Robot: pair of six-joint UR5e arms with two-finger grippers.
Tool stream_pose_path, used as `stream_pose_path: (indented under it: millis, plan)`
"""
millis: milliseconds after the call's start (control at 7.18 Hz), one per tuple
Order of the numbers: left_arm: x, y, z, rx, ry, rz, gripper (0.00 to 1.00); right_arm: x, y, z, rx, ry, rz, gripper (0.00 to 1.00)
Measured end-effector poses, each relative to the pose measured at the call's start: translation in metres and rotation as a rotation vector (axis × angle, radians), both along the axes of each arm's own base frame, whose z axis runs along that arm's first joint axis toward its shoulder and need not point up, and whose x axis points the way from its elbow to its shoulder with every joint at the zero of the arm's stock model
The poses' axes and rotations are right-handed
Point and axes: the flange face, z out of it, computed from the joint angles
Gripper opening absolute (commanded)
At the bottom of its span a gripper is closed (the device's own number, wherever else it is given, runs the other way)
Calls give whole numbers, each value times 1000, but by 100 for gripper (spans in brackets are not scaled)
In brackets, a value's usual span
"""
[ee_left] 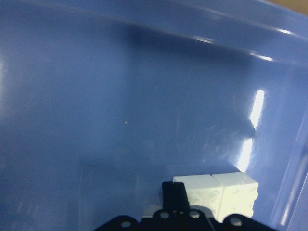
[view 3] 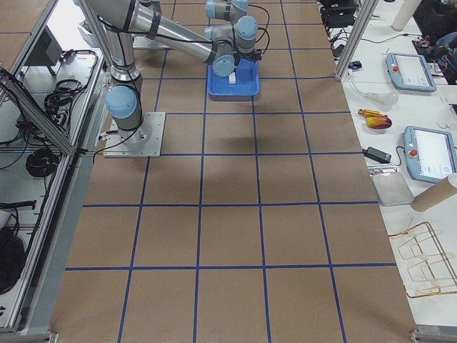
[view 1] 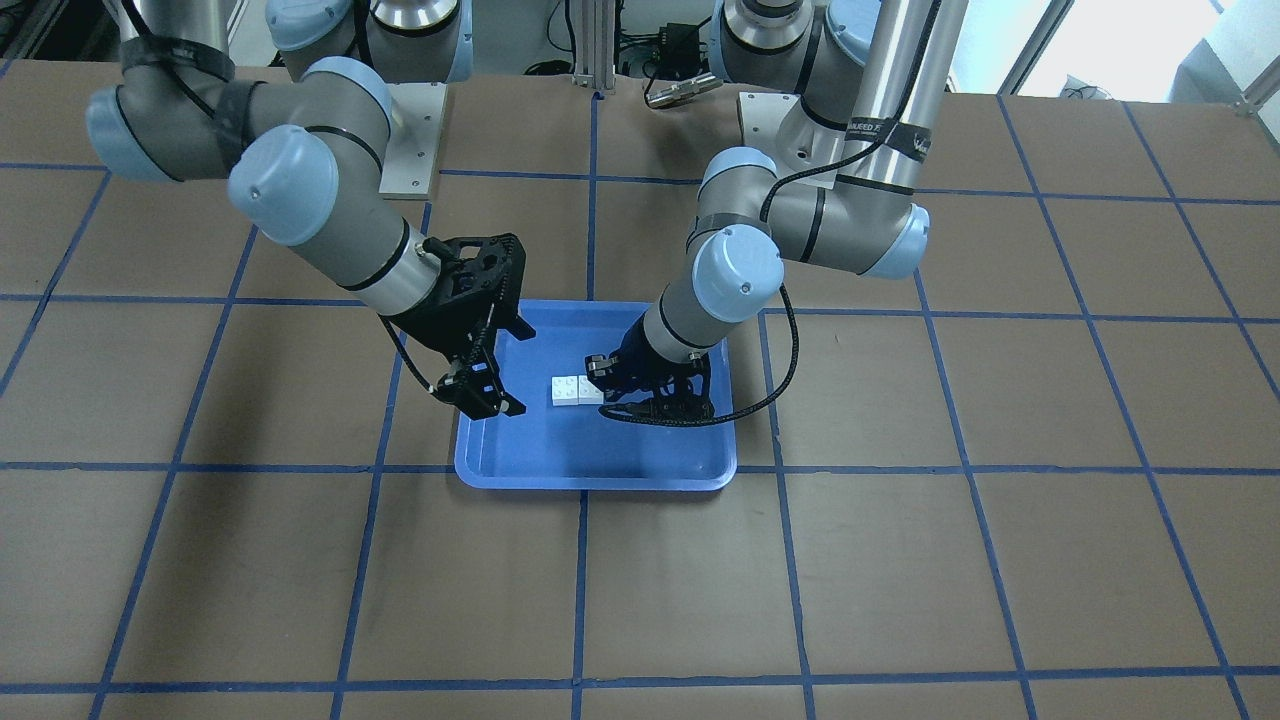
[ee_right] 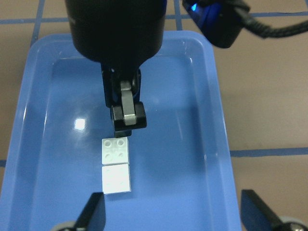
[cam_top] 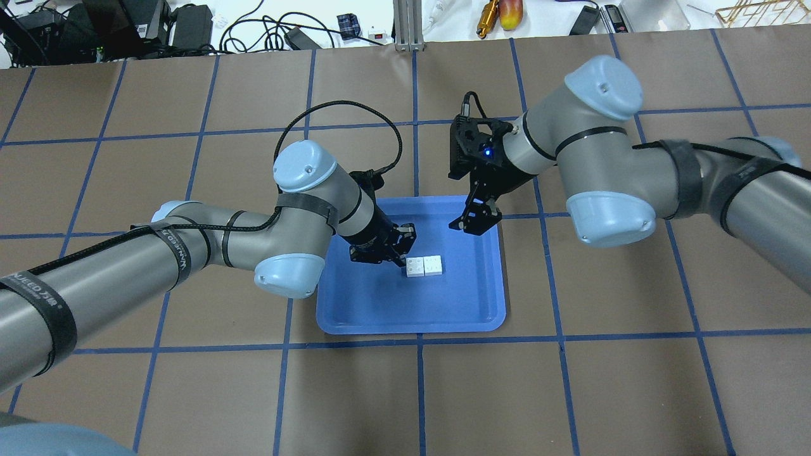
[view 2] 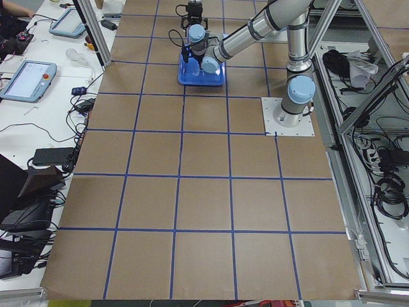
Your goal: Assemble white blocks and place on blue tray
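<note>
Right hand [cam_top: 474, 218] wide, left hand [cam_top: 399, 248] unclear; two white blocks [cam_top: 424, 266] in one blue tray [cam_top: 393, 310].

Brown table [cam_top: 633, 392] gridded with blue tape [cam_top: 421, 392], blue tray [cam_top: 393, 304] lying flat on it

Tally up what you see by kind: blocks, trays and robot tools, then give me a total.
White blocks: 2
Blue tray: 1
Tools: 2 (left tool, right tool)
Total: 5
</note>
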Motion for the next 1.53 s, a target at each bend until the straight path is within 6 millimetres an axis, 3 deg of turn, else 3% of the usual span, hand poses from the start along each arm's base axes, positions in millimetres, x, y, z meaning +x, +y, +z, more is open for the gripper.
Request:
stream_pose_path:
  millis: [418,697,836,1115,1393,1533]
  plan:
    - [-1,0,0,3,0,10,0,-31,-10,106,42,83,-64,100]
    - [2,-10,17,-50,-4,5,3,-42,-14,169,87,104,-149,100]
    - [5,-22,35,-83,-29,5,4,-46,-14,184,101,143,-200,100]
    - [13,-50,91,-102,-121,-41,6,-61,-10,189,124,262,-247,100]
    - [51,-79,168,-104,-236,-176,14,-77,-3,187,170,337,-291,100]
    - [85,-85,206,-113,-296,-257,31,-83,-1,189,199,350,-344,100]
